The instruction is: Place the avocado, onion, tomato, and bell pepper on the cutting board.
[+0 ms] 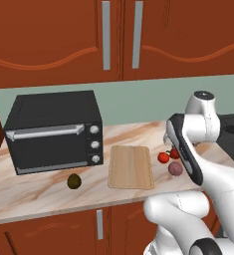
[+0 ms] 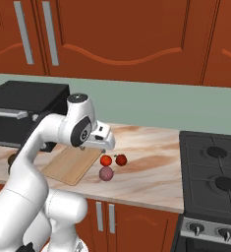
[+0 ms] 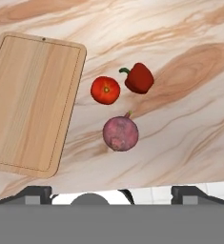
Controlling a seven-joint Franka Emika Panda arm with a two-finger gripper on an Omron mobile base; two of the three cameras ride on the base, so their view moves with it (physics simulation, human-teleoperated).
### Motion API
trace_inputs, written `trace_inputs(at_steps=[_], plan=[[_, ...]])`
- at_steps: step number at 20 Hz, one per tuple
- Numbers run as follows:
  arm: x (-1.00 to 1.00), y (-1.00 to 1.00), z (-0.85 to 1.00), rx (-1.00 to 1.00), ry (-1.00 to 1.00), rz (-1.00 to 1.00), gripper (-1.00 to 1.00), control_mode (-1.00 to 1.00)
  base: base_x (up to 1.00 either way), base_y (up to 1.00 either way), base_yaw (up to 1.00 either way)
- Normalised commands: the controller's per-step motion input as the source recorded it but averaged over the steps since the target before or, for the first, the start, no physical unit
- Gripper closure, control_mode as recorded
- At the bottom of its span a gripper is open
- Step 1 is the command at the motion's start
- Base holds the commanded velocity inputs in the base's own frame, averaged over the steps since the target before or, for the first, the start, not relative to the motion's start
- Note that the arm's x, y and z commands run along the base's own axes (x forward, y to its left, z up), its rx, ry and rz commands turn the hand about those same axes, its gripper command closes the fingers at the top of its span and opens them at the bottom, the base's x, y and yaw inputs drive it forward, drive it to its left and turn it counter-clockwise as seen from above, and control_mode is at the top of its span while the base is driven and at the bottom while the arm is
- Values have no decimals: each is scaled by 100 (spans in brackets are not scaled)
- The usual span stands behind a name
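On the marbled counter point(image 3: 189, 119) to the right of the cutting board point(image 3: 30, 102), three of the four vegetables sit in a loose cluster: the tomato point(image 3: 105, 90) nearest the board's long right edge, the bell pepper point(image 3: 139, 78) just beside it on the far side, green stem turned toward the tomato, and the onion point(image 3: 120, 134) a little closer to the counter's front edge. None touches the board, which lies bare with its long axis running from the front edge toward the back wall. The avocado point(image 1: 74, 181) rests well apart, on the other side of the board, near the front edge and just ahead of the black toaster oven point(image 1: 54, 132). The hand point(image 3: 111, 193) hangs above the cluster and looks straight down, its dark fingertips point(image 3: 37, 192) spread wide at the bottom of the hand view, with nothing between them. The onion lies almost directly under the middle of the hand, so it looks like the likeliest first pick; a straight descent would probably bring the fingers to either side of it. The tomato and pepper stand close enough that a drop further toward the back wall could nudge them. From the onion, the board lies to the left across a short stretch of bare counter. No vegetable has yet been placed, so the task appears to be at its start.
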Motion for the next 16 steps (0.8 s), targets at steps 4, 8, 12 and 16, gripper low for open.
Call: trace_inputs(at_steps=[4,8,12,16], plan=[[6,-10,-20,0,0,0,-100,-100,0,0,0],[11,-16,-19,0,0,0,-100,-100,0,0,0],[9,-1,-19,0,0,0,-100,-100,0,0,0],[14,0,-19,0,0,0,-100,-100,0,0,0]])
